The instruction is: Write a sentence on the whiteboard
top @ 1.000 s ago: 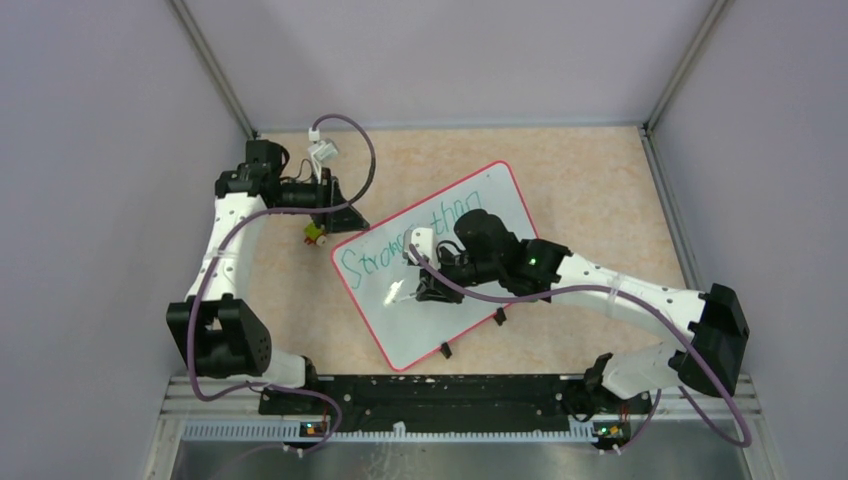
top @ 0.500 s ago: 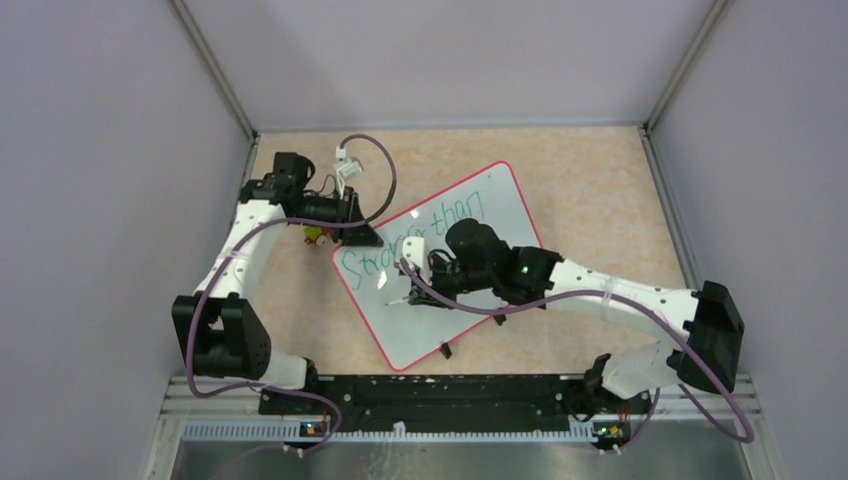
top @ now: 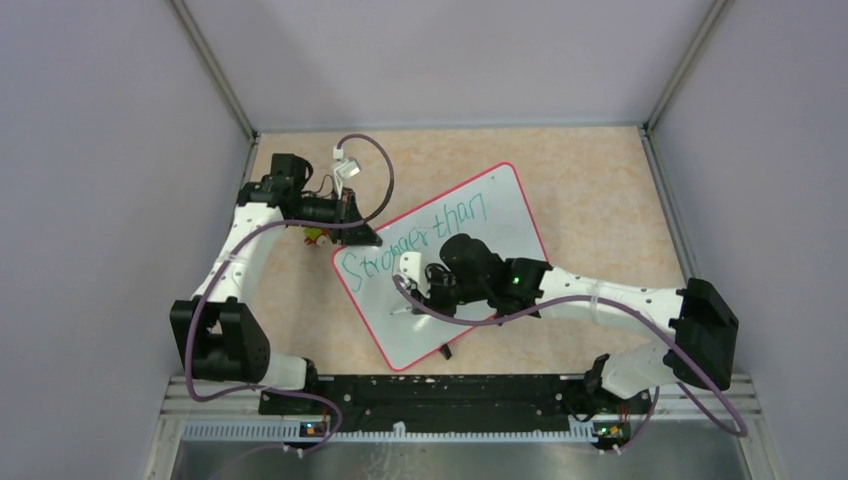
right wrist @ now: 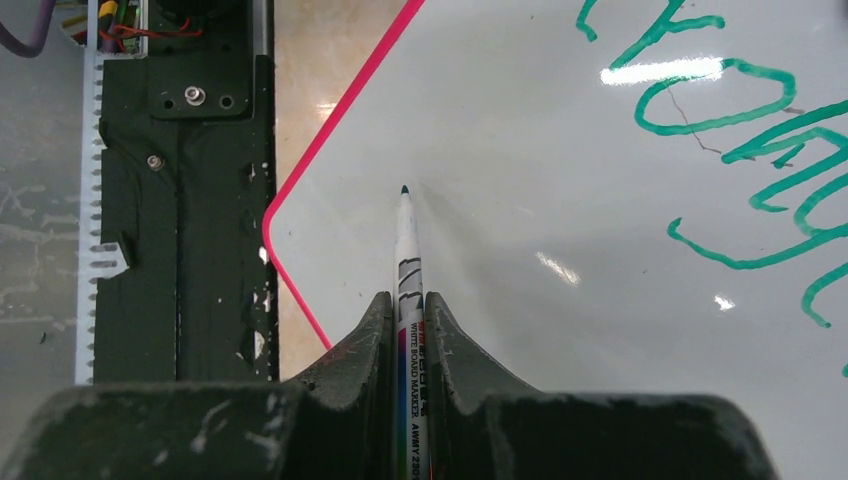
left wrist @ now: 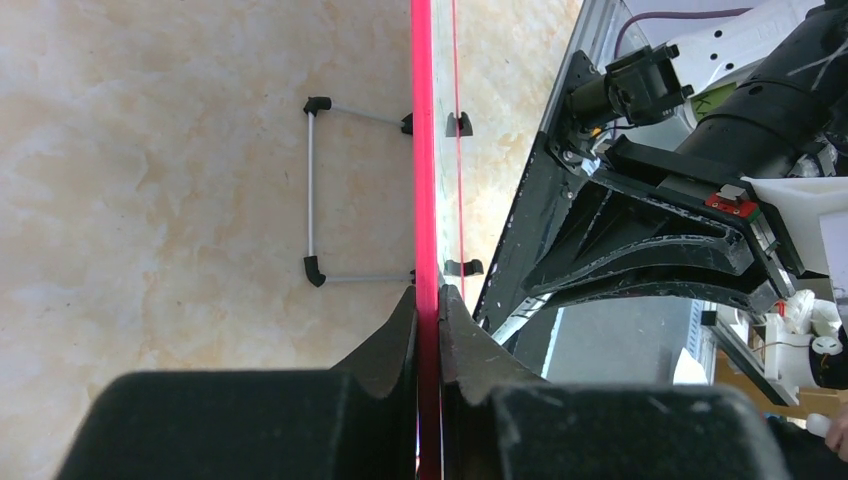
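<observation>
The tan speckled table point(top: 600, 190) carries the whiteboard point(top: 505, 235), which lies skewed, one long side running from near left to far right. Its red-pink rim shows all round. The sentence point(top: 372, 263) stands in green cursive along the far part of the board; from above it reads "Stronger than", with blank white below it.

The left gripper point(left wrist: 428, 300) is clamped tight on the rim of the whiteboard, on the far edge close to the left corner. In its own camera the board shows edge-on, a red line rising from between the closed fingers. The right gripper point(right wrist: 408, 305) hangs over the blank near-left part of the board, below the written line, its fingers pinched on a marker point(right wrist: 406, 240). The marker points towards the board's left edge, and the green strokes lie off to one side of its tip, well apart from it. The tip is at the surface or just off it — the glare makes contact hard to judge.

Small black clips point(top: 446, 351) sit on the near edge, and a wire stand point(left wrist: 310, 190) shows under the board.
</observation>
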